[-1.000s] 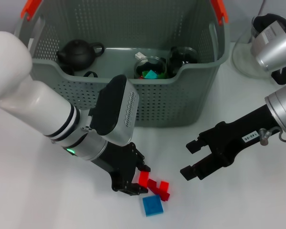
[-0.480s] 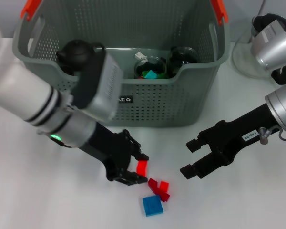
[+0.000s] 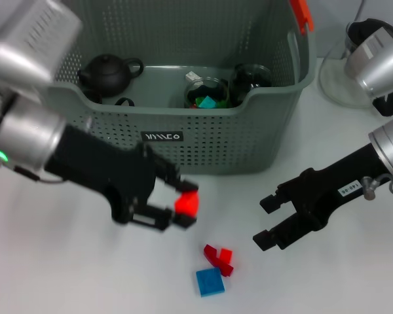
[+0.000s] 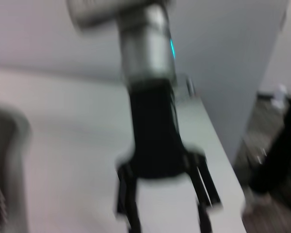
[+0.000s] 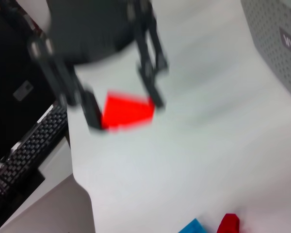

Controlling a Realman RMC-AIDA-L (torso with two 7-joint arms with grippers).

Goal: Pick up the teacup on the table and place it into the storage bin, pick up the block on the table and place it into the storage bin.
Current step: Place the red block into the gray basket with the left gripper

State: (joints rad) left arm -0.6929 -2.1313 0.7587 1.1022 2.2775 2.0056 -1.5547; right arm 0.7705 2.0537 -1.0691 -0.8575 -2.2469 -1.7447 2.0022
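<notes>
Left gripper (image 3: 178, 204): jaws gripping a red block (image 3: 187, 203), hovering above the tabletop (image 3: 65, 268). Right gripper (image 3: 267, 222): jaws gaping empty, idling well apart.

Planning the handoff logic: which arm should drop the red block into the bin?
Left. Its tool already grips the red block just before the storage bin; the right tool is open, empty, farther off.
</notes>
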